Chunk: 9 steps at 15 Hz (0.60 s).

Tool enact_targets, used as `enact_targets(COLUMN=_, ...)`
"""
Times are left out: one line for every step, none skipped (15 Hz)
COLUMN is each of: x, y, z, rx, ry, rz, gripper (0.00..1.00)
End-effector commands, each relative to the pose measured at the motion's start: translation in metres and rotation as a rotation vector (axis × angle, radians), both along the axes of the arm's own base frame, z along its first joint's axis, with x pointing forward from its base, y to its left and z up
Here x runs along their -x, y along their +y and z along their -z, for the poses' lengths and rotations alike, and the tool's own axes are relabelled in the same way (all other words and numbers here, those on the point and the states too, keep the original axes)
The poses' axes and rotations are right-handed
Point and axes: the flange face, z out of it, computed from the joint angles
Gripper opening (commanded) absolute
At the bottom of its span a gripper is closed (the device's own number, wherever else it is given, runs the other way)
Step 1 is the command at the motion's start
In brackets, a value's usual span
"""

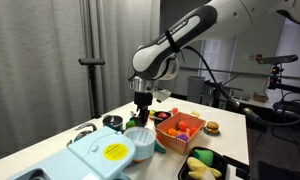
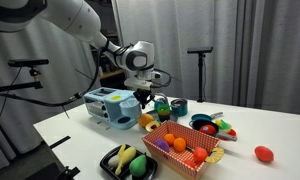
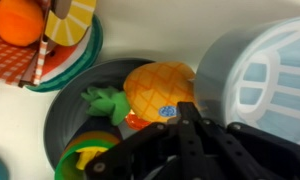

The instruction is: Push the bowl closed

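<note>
My gripper [image 1: 142, 121] hangs just above the dark dish beside the round pale blue-white plastic bowl [image 1: 140, 144]. Its fingers [image 3: 180, 118] look pressed together, holding nothing.

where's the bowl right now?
In an exterior view, the bowl sits beside the light-blue toy unit, between it and the orange bin, with the pincer hanging close by.

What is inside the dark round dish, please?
A toy pineapple and a yellow-green toy lie in the dark dish; the gripper covers the rest.
</note>
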Motion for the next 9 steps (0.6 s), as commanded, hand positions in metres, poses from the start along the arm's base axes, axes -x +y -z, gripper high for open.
enact_targets(x=0.026, y=0.009, z=-0.012, rx=-0.068, ry=0.014, rz=-0.023, gripper=0.0)
enact_targets(x=0.033, y=0.012, z=-0.012, rx=-0.071, ry=0.013, rz=-0.039, gripper=0.0)
enact_targets(x=0.04, y=0.015, z=-0.012, rx=-0.071, ry=0.016, rz=-0.054, gripper=0.0)
enact_targets(x=0.048, y=0.018, z=-0.013, rx=-0.066, ry=0.016, rz=-0.069, gripper=0.0)
enact_targets(x=0.055, y=0.02, z=-0.013, rx=-0.06, ry=0.019, rz=-0.082, gripper=0.0)
enact_targets(x=0.064, y=0.023, z=-0.015, rx=-0.058, ry=0.014, rz=-0.096, gripper=0.0)
enact_targets(x=0.071, y=0.026, z=-0.017, rx=-0.059, ry=0.011, rz=-0.111, gripper=0.0)
enact_targets(x=0.077, y=0.031, z=-0.017, rx=-0.053, ry=0.002, rz=-0.131, gripper=0.0)
enact_targets(x=0.083, y=0.035, z=-0.017, rx=-0.054, ry=0.001, rz=-0.147, gripper=0.0)
